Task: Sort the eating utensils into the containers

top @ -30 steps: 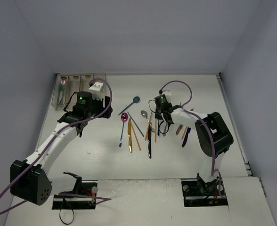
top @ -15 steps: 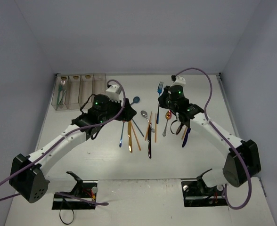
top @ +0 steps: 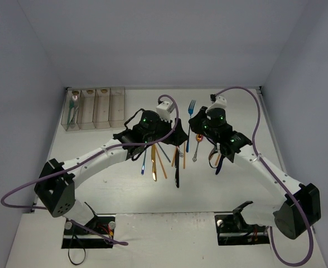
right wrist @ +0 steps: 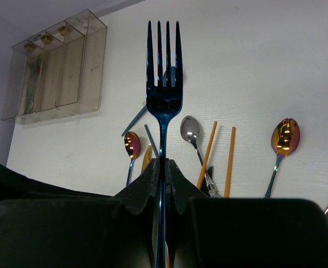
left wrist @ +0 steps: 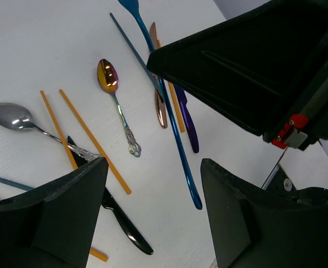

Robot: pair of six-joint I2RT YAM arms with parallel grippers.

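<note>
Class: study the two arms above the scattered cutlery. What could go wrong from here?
1. The right gripper pinches the blue fork high on its thin handle; it may pivot or slip.
2. Both grippers crowd the same pile of utensils; they could collide.
3. The open left gripper hangs over that overlapping pile and might snag two.

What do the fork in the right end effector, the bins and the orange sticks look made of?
Blue fork: likely metal with glossy blue coating; sharp highlights on the tines.
Bins: probably clear plastic; the table shows through the walls.
Orange sticks: matte, no glints; wood or plastic, cannot tell.
</note>
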